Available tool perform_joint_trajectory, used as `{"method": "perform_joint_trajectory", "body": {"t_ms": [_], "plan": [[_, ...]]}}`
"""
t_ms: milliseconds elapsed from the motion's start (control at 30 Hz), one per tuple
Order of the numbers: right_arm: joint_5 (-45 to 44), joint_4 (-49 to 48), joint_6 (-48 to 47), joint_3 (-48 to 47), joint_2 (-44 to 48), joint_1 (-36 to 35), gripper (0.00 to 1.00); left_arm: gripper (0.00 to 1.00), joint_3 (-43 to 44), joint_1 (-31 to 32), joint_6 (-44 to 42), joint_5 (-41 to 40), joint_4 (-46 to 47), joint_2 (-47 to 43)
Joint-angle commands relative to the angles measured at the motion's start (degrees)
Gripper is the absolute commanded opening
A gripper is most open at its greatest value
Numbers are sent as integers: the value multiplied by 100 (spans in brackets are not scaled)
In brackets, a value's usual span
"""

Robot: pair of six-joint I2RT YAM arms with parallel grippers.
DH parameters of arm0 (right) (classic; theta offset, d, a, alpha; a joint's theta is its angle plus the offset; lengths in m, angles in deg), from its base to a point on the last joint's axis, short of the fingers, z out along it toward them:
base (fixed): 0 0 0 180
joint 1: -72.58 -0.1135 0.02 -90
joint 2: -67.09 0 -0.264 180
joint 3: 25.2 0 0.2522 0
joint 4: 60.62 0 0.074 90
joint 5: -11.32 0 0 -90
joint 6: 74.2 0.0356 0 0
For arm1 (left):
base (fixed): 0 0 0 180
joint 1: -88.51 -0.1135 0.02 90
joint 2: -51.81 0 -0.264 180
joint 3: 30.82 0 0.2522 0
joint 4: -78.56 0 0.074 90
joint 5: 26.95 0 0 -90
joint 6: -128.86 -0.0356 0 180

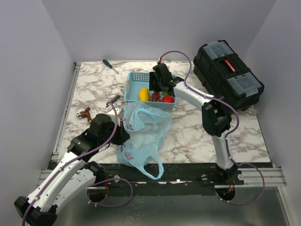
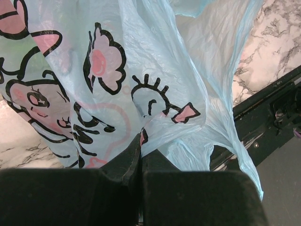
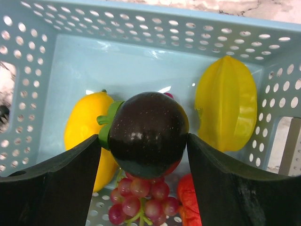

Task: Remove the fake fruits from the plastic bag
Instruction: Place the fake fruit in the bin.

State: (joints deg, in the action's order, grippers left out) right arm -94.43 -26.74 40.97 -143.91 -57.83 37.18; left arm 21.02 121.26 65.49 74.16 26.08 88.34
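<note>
I see a marbled white table [image 1: 197, 136]. On it stand a black toolbox [image 1: 228, 75] at the far right and a light-blue mesh basket [image 1: 136, 77] beside it. A green-handled screwdriver [image 1: 110, 65] lies far left, a small brown object [image 1: 85, 114] nearer, and the plastic bag [image 1: 141, 136] rests by the front edge.

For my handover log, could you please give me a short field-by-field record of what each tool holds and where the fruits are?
left tool: shut, pinching a fold of the plastic bag
right tool: opening around the dark plum, over the basket
in basket: yellow fruit, starfruit, grapes, red fruit
bag contents: cannot tell
elsewhere: black toolbox at right rear; screwdriver at rear
</note>
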Motion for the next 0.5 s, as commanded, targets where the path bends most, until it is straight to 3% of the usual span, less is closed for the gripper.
{"method": "perform_joint_trajectory", "body": {"t_ms": [0, 233, 467], "plan": [[60, 146, -163, 274, 443, 40, 78, 0, -2, 36, 27, -66, 40, -41], [357, -78, -97, 1271, 1540, -15, 83, 0, 1, 35, 35, -75, 49, -42], [695, -387, 135, 3230, 3220, -108, 83, 0, -9, 44, 26, -34, 57, -38]]}}
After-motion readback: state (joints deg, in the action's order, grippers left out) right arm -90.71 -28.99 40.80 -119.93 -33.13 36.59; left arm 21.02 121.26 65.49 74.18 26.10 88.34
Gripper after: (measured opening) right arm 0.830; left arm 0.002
